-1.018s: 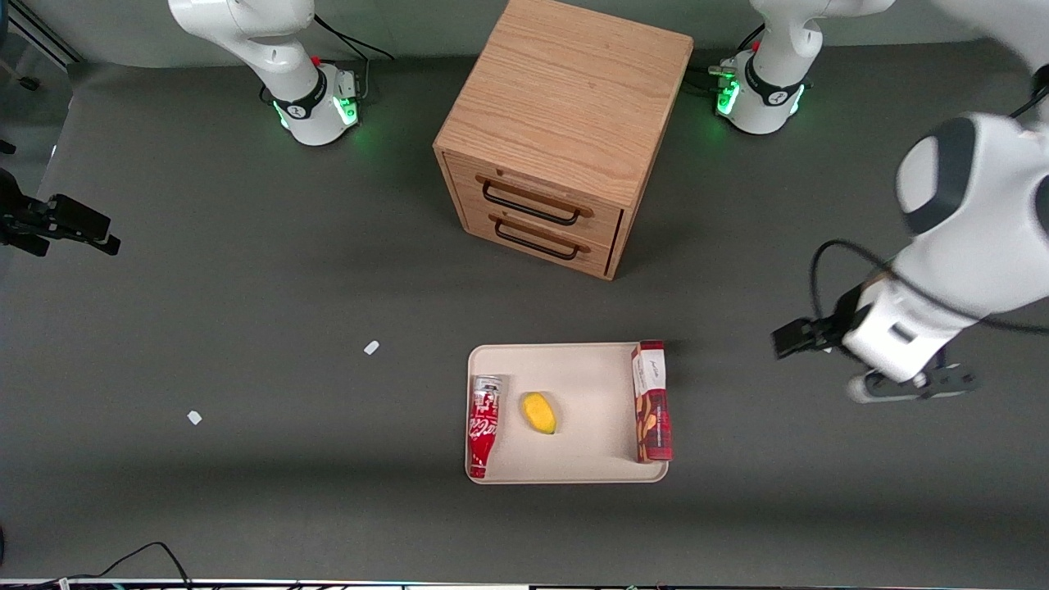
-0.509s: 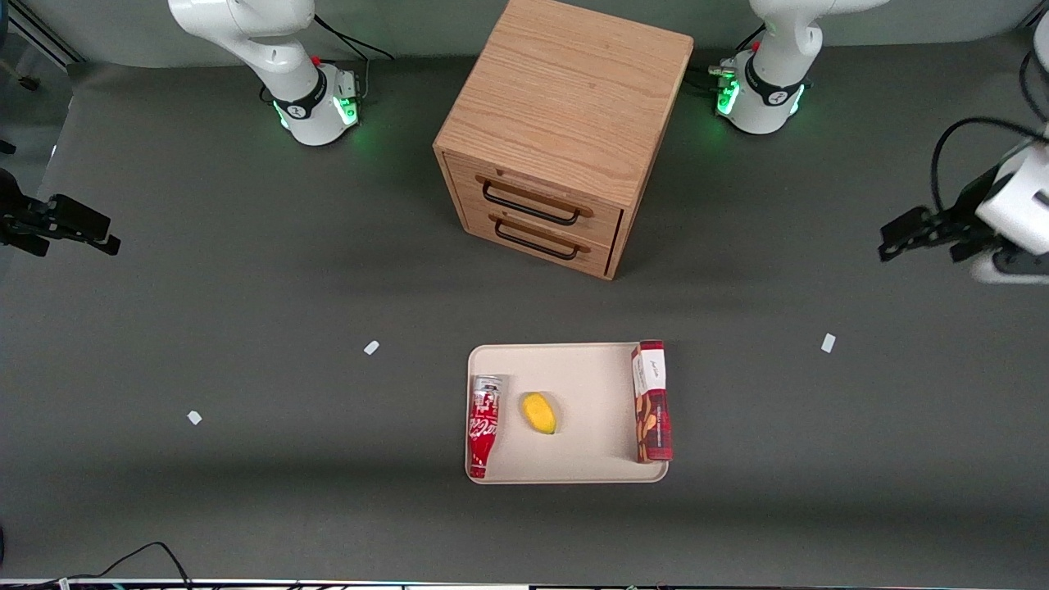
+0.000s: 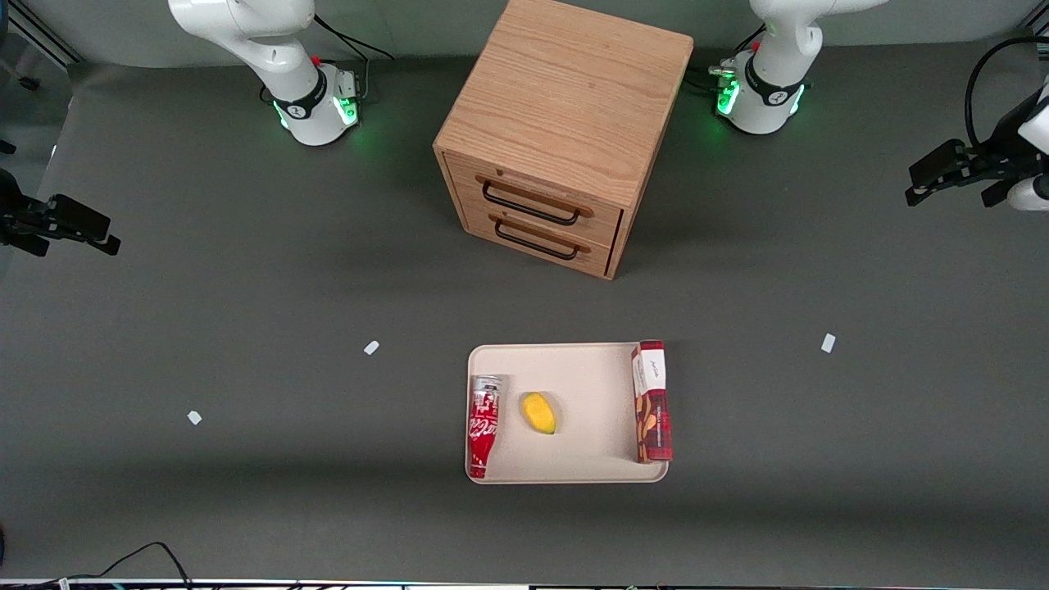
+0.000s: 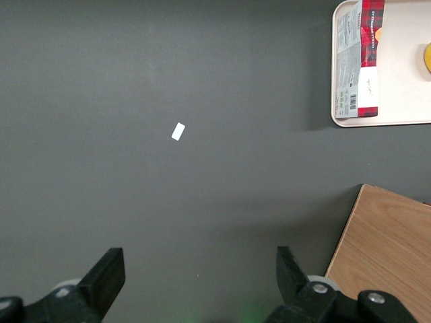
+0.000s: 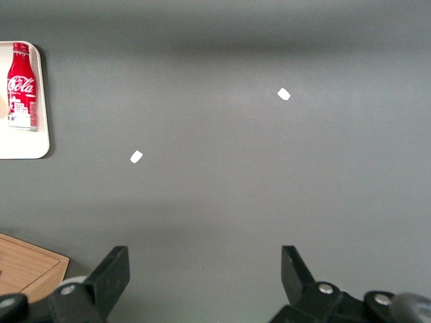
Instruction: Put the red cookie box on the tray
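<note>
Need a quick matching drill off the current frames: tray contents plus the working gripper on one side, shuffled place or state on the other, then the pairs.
Things:
1. red cookie box
2. soda can
3. yellow fruit
4. left gripper

Places or states:
A. lies along the tray edge toward the parked arm's end
B. open, up over bare table, well away from the tray
C. lies along the tray edge toward the working arm's end
D. on the tray between the other two items

Pairs: 1-C, 2-A, 3-D, 4-B

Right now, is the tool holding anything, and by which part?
Nothing. The tool is open and empty, above bare table toward the working arm's end; the red cookie box lies on the tray.
</note>
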Action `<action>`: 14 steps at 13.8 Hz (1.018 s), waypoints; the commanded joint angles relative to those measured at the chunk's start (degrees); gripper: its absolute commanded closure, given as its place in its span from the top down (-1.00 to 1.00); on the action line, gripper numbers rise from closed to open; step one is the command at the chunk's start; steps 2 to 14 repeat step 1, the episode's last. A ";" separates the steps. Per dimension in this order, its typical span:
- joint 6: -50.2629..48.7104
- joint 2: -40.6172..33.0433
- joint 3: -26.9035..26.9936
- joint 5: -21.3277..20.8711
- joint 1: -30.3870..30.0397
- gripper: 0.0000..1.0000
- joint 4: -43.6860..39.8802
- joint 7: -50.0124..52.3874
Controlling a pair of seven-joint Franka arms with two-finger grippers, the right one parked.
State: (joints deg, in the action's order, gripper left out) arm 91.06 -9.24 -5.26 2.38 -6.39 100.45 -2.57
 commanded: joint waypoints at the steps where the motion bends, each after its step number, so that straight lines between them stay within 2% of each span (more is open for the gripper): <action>1: -1.15 -1.75 -0.01 0.17 -0.46 1.00 1.50 -1.21; 14: -1.15 -1.75 -0.01 0.17 -0.46 1.00 1.50 -1.21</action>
